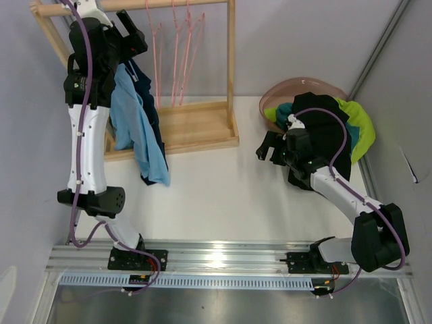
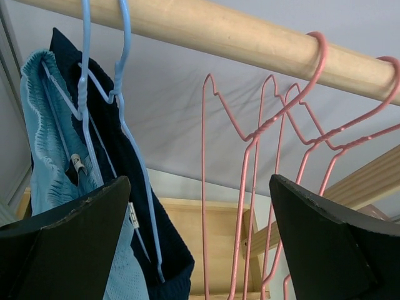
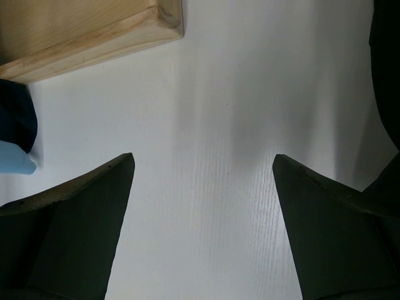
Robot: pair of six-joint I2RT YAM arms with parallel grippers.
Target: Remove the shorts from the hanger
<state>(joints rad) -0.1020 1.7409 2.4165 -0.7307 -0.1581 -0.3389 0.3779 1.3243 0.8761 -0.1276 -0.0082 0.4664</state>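
From above, my left gripper (image 1: 131,37) is raised to the rail (image 1: 169,5) because the light blue shorts (image 1: 135,121) and navy shorts (image 1: 154,118) hang there. The black shorts (image 1: 327,128), lime green shorts (image 1: 361,128) and teal shorts (image 1: 283,111) lie heaped in the pink bowl (image 1: 283,91) beside my right gripper (image 1: 270,152), so I judge three are off

My left wrist view shows my fingers (image 2: 69,250) spread wide, gripping nothing. The blue hangers (image 2: 84,75) are just left, and bare pink hangers (image 2: 250,187) are to the right

My right wrist view shows those jaws wide apart too, empty, over the table (image 3: 206,94) near the rack base (image 3: 81,31)
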